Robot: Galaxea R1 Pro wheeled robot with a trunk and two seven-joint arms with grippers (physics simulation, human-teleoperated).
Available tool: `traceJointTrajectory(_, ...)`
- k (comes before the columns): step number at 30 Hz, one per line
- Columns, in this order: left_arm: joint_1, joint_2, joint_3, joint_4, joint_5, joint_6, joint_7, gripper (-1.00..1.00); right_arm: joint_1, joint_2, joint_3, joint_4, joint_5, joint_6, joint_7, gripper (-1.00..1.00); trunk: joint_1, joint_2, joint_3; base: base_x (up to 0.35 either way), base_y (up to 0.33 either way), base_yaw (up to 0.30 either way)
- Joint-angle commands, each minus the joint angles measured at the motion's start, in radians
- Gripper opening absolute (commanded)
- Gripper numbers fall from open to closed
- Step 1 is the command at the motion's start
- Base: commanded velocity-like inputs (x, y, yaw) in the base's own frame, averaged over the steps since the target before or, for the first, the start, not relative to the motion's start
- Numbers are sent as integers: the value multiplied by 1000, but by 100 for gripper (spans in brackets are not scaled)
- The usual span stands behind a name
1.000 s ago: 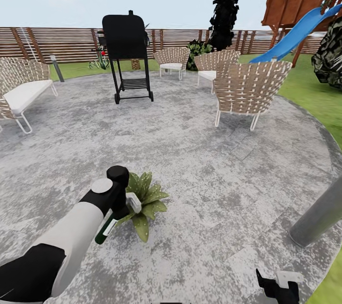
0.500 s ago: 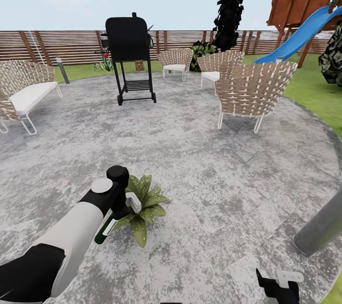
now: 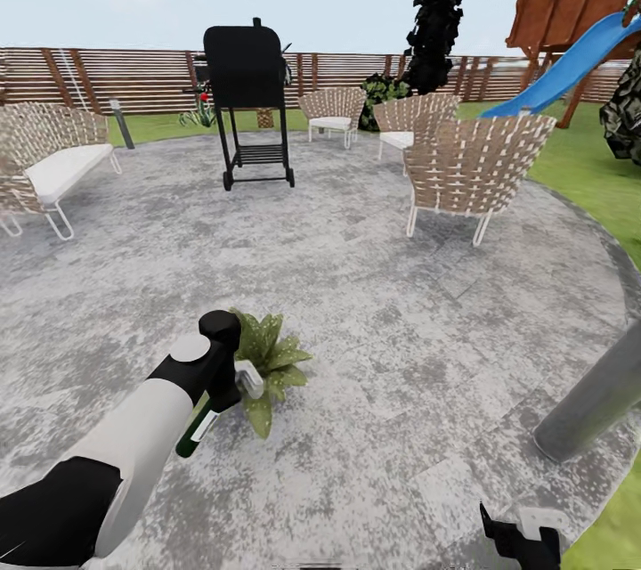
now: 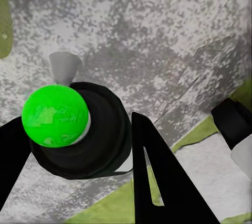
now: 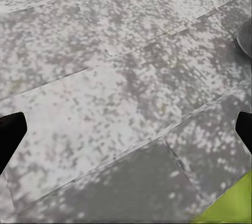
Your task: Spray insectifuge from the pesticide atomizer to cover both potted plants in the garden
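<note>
Patio (image 3: 374, 303) | left gripper (image 3: 233, 385) grips atomizer (image 4: 79, 129) | wrist: green cap

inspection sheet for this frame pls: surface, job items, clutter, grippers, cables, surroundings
Surface: round grey stone patio, mottled; lawn at its right edge.
Job's things: pesticide atomizer held in the left gripper, right beside one potted plant on the patio; the left wrist view looks down on the bottle's green-topped black cap between the fingers. Second plant: a small spiky one by the fence, just left of the grill.
Clutter: black grill, woven chairs, white-cushioned bench, grey post at right.
Grippers: left shut on the atomizer; right gripper open over bare paving, fingers wide apart.
Cables: nothing seen.
Surroundings: slatted wooden fence, dark tree, wooden playhouse with blue slide.
</note>
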Motion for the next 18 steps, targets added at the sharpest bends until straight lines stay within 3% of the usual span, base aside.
traceJointTrajectory(1,-1,0,-1,0,-9,10,-9,-100,0,0,-8,1,4,-3,5,100,-1,0,-1,-235,-29,229)
traceJointTrajectory(11,0,3,-1,1,-11,10,-9,-100,0,0,-8,1,4,-3,5,100,-1,0,-1,-23,-3,262)
traceJointTrajectory(18,2,5,-2,7,-8,11,-9,-100,0,0,-8,2,4,-3,5,100,-1,0,-1,0,0,27)
